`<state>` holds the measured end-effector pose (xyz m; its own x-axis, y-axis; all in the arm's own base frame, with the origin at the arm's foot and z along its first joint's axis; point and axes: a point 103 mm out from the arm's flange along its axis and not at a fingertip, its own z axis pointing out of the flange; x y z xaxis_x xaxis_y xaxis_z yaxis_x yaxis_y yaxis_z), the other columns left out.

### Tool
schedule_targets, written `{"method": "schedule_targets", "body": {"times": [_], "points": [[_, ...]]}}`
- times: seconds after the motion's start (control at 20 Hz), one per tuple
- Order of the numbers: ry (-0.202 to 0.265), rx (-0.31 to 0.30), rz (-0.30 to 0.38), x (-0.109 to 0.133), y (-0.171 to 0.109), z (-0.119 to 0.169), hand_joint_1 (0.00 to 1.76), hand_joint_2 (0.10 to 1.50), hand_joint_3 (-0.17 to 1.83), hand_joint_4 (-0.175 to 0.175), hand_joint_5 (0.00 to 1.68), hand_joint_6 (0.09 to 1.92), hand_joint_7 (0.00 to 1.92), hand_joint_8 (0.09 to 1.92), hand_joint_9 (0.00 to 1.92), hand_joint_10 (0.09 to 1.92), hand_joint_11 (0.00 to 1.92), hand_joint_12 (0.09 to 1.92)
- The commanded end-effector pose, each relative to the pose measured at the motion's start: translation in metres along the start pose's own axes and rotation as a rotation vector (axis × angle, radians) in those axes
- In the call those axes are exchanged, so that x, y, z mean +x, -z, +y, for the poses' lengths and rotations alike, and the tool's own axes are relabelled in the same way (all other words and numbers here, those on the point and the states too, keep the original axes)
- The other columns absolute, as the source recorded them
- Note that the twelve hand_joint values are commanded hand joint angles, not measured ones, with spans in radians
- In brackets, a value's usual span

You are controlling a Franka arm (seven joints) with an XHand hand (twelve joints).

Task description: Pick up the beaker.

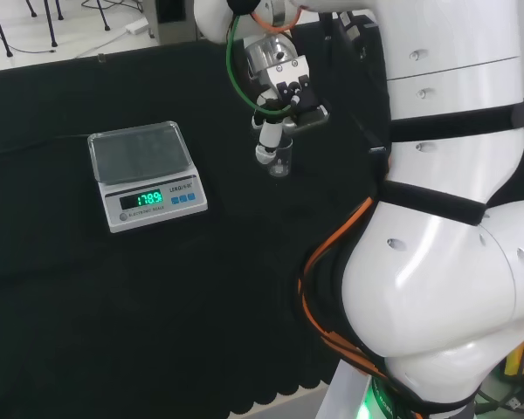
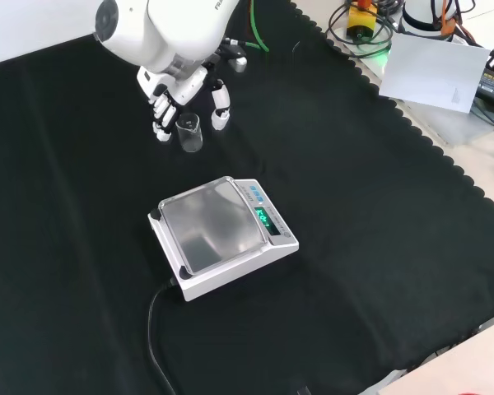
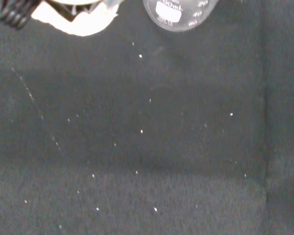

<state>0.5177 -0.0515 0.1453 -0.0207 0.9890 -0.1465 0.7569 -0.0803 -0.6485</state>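
near: digital scale (image 2: 224,237) on the black cloth (image 2: 379,214), untouched | beyond it: small clear beaker (image 2: 189,132) upright on the cloth, not lifted | hand (image 2: 181,90) just above, fingers (image 2: 221,105) relaxed either side, holding nothing | left: close, lift

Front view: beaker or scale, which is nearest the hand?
The clear beaker, standing between the hand's fingers; the white scale sits apart, nearer the camera.

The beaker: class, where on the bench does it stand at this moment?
In the front view the beaker stands upright on the black cloth between the hand's fingers, above and left of the scale.
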Motion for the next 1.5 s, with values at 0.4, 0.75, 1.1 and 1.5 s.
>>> {"method": "schedule_targets", "body": {"times": [0.4,0.75,1.1,1.5], "points": [[-0.013,0.023,-0.002,-0.008,-0.019,-0.002,0.97,0.58,0.65,-0.027,0.34,0.09,0.08,0.73,0.31,0.89,0.1,1.46],[-0.008,-0.056,-0.017,-0.003,-0.021,0.0,1.06,0.61,0.71,-0.043,0.43,0.57,0.47,0.82,0.74,0.79,0.36,1.36],[-0.005,-0.109,-0.028,0.002,-0.021,0.001,1.1,0.66,0.74,-0.014,0.62,1.0,0.74,0.87,0.95,0.81,0.52,1.31],[0.006,-0.149,-0.041,0.003,-0.014,-0.003,1.18,0.7,0.8,-0.029,0.66,1.1,0.86,0.98,1.01,0.96,0.67,1.26]]}}
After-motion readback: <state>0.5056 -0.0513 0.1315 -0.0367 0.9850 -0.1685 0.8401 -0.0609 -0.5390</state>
